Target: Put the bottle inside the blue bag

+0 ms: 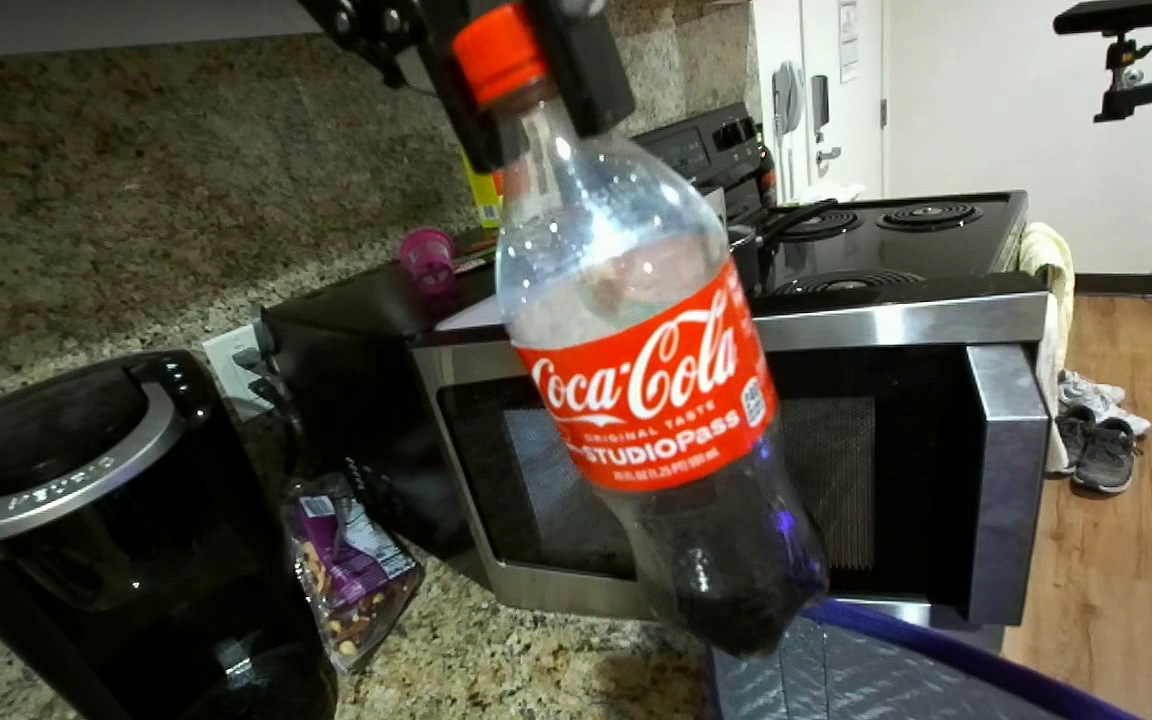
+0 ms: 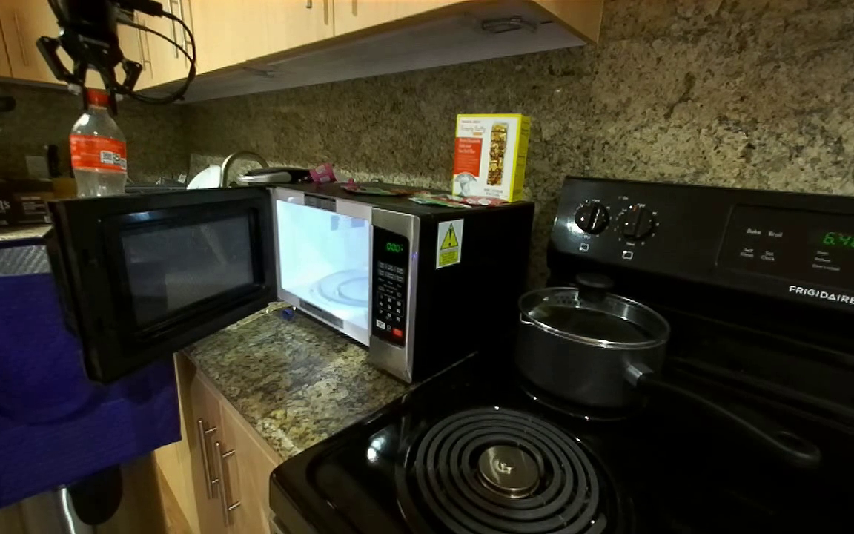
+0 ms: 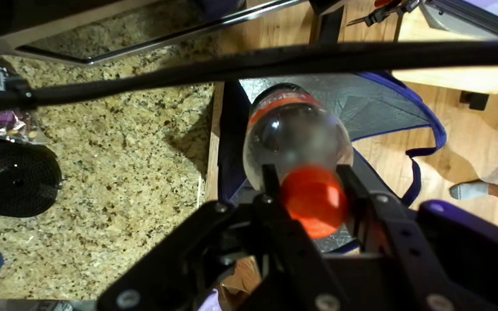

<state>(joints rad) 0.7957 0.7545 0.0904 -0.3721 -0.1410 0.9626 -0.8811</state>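
Observation:
The Coca-Cola bottle, with red cap and red label, hangs from my gripper in an exterior view (image 1: 646, 390), tilted. It also shows in an exterior view (image 2: 98, 152), where the microwave door hides its base, and in the wrist view (image 3: 292, 121). My gripper (image 3: 307, 170) is shut on the bottle at its cap and neck; it also shows in both exterior views (image 1: 546, 140) (image 2: 97, 93). The blue bag, purple-blue with grey lining, stands open beside the counter (image 2: 4, 326). Its rim shows at lower right (image 1: 936, 645). In the wrist view the bottle overlaps the bag's open mouth (image 3: 422, 103).
A microwave (image 2: 471, 297) stands on the granite counter (image 2: 286, 371), its door (image 2: 182, 267) swung open towards the bag. A coffee maker (image 1: 116, 560) and a nut packet (image 1: 356, 570) are near it. A pot (image 2: 583, 363) sits on the stove. A cable (image 3: 249, 65) crosses the wrist view.

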